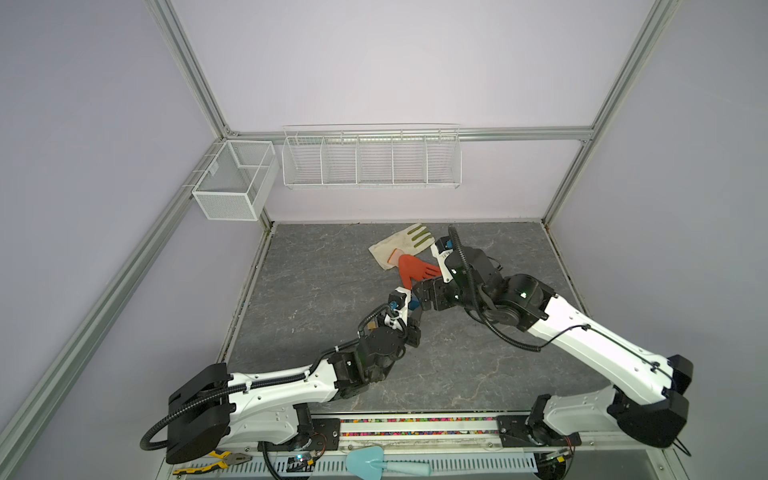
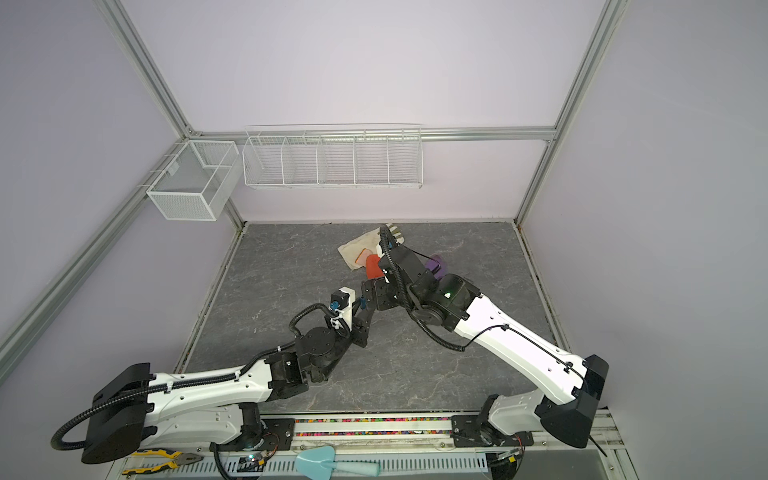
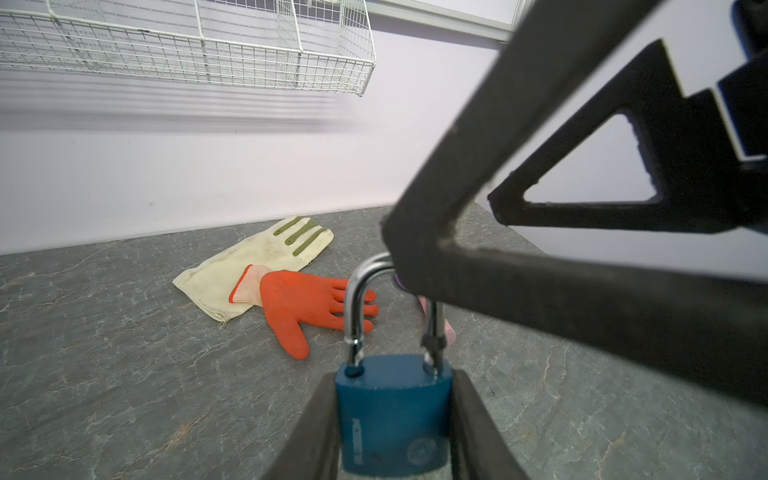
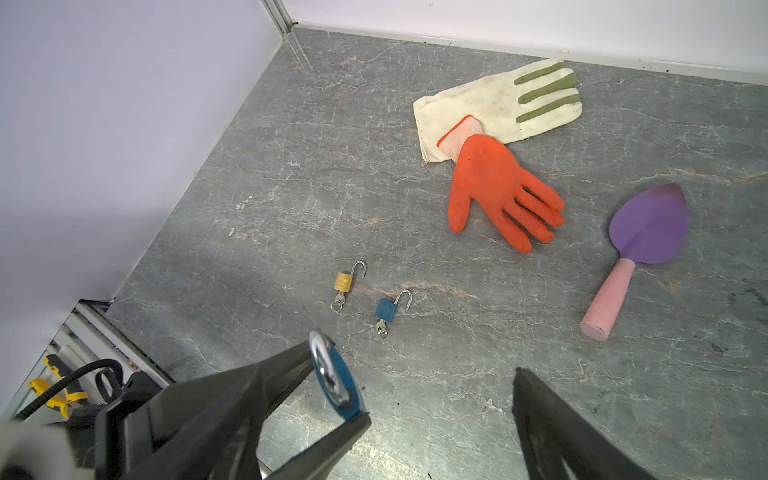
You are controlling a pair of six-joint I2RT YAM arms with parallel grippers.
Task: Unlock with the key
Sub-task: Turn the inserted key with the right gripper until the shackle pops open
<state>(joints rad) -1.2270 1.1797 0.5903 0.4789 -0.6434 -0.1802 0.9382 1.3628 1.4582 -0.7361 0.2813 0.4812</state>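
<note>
In both top views the left gripper (image 1: 414, 312) and the right gripper (image 1: 420, 296) met near the middle of the gray tabletop (image 1: 316, 299). A bit of the blue padlock (image 1: 412, 306) showed between them. An orange glove (image 1: 417, 269) lay just beyond them, with its cuff on a cream glove (image 1: 397, 246). In a top view a purple trowel (image 2: 435, 262) peeked out from behind the right arm.

In the left wrist view the left gripper (image 3: 392, 380) was squeezed tight on the blue padlock (image 3: 392, 419), with 1 finger on each side of its body. The silver shackle (image 3: 353, 307) had both ends down in the body. 1 black finger (image 3: 449, 199) of the right gripper was at the top of the shackle (the very top was hidden behind it). Its other finger was far off, so the right gripper was wide open and held nothing.

In the right wrist view the blue padlock (image 4: 338, 390) was seen from its shackle end, so its keyhole was hidden. 2 more padlocks lay close together on the tabletop, both with open shackles: a yellow padlock (image 4: 344, 282) and a 2nd blue padlock (image 4: 385, 309). A key (image 4: 338, 300) stuck out of the bottom of the yellow one, and a 2nd key (image 4: 380, 328) out of the 2nd blue padlock.
</note>
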